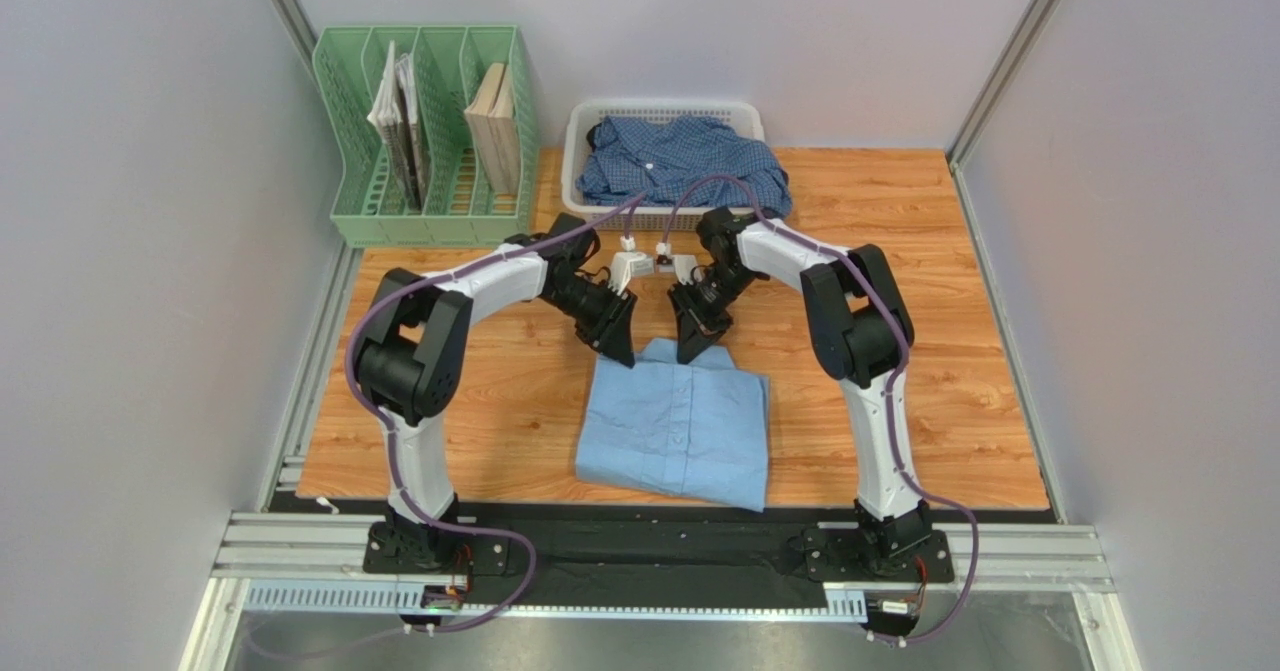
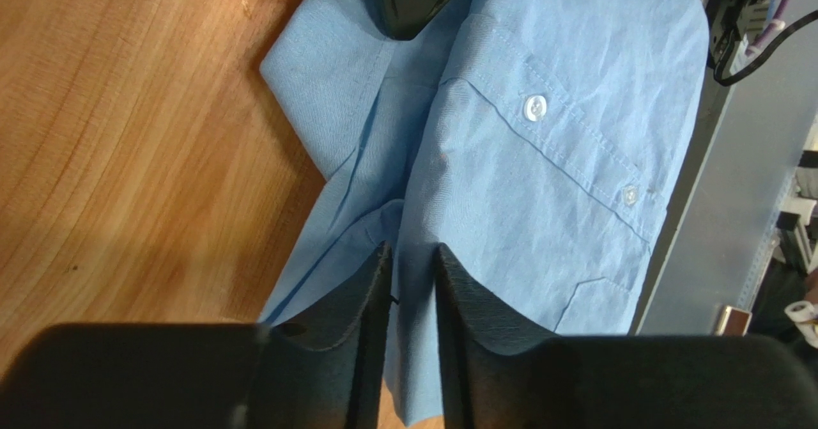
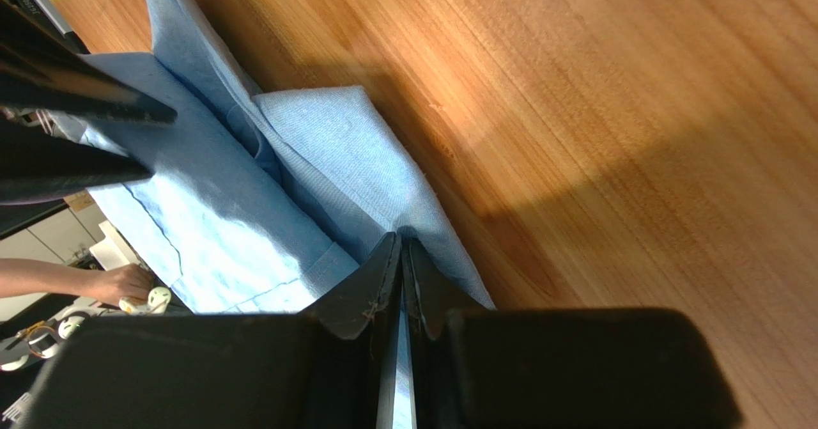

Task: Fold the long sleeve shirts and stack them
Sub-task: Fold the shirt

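The light sky-blue long sleeve shirt (image 1: 676, 424) lies folded on the wooden table, collar end toward the far side. Both grippers are down at that far edge. My left gripper (image 1: 619, 344) (image 2: 413, 252) has its jaws a small way apart, with a ridge of the shirt's cloth (image 2: 538, 160) showing in the gap. My right gripper (image 1: 694, 344) (image 3: 400, 242) is shut on a thin fold of the light-blue shirt (image 3: 221, 208) near the collar. The darker checked long sleeve shirt (image 1: 684, 161) lies crumpled in the white basket (image 1: 579, 176) behind the arms.
A green file rack (image 1: 428, 131) holding books stands at the back left beside the basket. Grey walls close in both sides. A black strip and metal rails run along the near table edge. A person's hand (image 3: 125, 280) shows beyond the table.
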